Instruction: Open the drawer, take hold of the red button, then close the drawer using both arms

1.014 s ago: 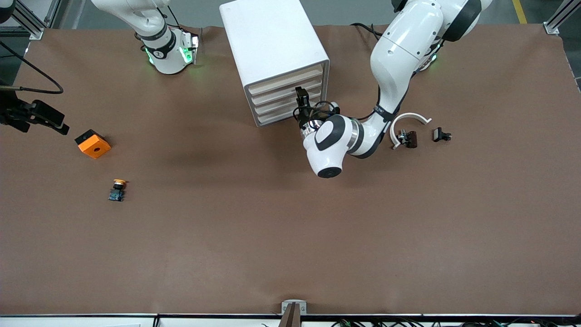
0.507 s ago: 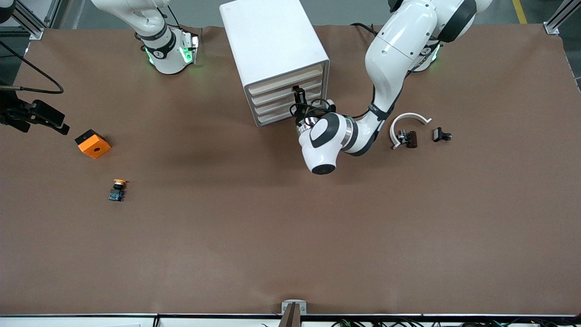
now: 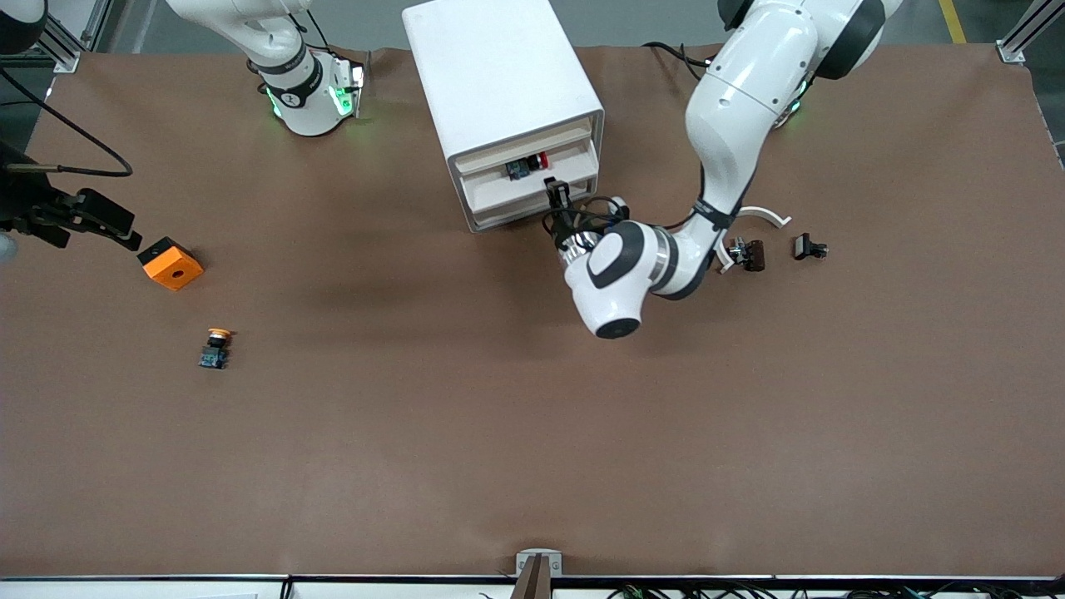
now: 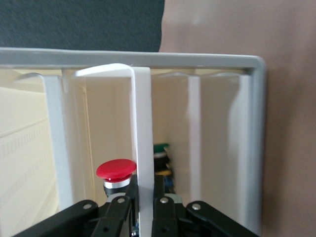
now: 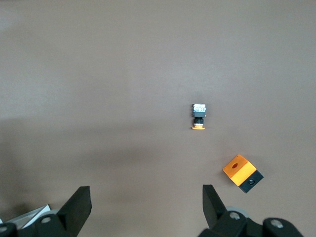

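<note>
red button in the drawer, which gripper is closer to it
Left. The left gripper is shut on the open drawer's front, right beside the red button. The right gripper waits open over bare table near the orange cube.

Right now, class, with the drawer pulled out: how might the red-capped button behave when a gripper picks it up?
The button is small, so probably light. Its round red cap tops a narrower body in the left wrist view, so it may tip if nudged. The smooth cap looks slippery; the blocky base probably gives a surer grip.
</note>
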`<state>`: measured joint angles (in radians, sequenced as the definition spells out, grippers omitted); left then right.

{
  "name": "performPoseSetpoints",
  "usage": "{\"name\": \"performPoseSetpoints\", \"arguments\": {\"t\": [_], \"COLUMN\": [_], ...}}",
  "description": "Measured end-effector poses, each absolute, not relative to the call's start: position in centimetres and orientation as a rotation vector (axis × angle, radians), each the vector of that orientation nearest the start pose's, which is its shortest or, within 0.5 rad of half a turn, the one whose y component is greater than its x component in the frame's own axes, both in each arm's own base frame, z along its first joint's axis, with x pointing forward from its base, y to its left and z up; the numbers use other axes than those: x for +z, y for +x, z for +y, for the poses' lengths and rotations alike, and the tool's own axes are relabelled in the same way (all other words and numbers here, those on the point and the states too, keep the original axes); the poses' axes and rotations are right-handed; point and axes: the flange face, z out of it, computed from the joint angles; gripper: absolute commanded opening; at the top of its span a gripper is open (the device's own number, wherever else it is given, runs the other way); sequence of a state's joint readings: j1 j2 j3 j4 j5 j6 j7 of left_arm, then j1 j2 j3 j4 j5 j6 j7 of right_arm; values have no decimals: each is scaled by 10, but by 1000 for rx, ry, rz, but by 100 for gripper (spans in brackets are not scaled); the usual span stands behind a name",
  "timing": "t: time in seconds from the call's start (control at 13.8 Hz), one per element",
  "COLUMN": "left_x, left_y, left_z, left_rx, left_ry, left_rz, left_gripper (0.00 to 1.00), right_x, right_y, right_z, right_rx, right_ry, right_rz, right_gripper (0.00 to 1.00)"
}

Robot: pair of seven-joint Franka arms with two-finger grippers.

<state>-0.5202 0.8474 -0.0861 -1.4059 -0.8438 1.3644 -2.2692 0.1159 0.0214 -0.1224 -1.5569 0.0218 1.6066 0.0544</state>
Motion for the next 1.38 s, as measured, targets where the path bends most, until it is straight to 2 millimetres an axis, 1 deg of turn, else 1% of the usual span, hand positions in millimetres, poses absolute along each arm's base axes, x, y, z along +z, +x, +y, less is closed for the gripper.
{"name": "performPoseSetpoints", "arguments": {"t": [0.22,0.29,0.36,0.43,0.51,0.58,0.65,0.72,0.87,0.94,1.01,1.09,1.16,1.23,1.38], "left_x": [213,215,217,219,220,220,222,225,232,236,244,252,261,270,297], "left_y": [523,532,539,542,546,549,553,558,570,577,586,596,605,615,634], "left_z": [-397,-389,-384,-383,-383,-382,-381,-378,-369,-364,-359,-353,-345,-337,-315], "left_rx": [1308,1322,1331,1333,1335,1341,1352,1360,1376,1379,1378,1371,1362,1361,1351], "left_ry": [-1238,-1240,-1245,-1250,-1263,-1282,-1313,-1334,-1358,-1370,-1386,-1404,-1431,-1494,-1782], "left_rz": [-1817,-1839,-1857,-1871,-1887,-1898,-1906,-1918,-1940,-1956,-1979,-2007,-2034,-2049,-2020], "left_gripper": [0,0,0,11,35,74,100,100,100,100,100,100,100,100,100], "right_x": [618,615,611,605,599,594,590,587,581,577,571,564,556,546,522], "right_y": [568,570,572,574,575,574,570,563,541,529,520,513,508,504,493], "right_z": [8,15,26,43,64,89,120,157,231,261,287,308,328,346,384], "right_rx": [-43,-40,-31,-18,-1,16,28,38,49,51,51,53,61,71,74], "right_ry": [-3121,-3122,-3124,-3125,-3124,-3121,-3117,-3111,-3097,-3089,-3078,-3060,-3037,-3014,-2984], "right_rz": [73,56,28,21,71,158,247,340,510,577,652,725,793,853,958], "right_gripper": [100,100,100,100,100,100,100,100,100,100,100,100,100,100,100]}}
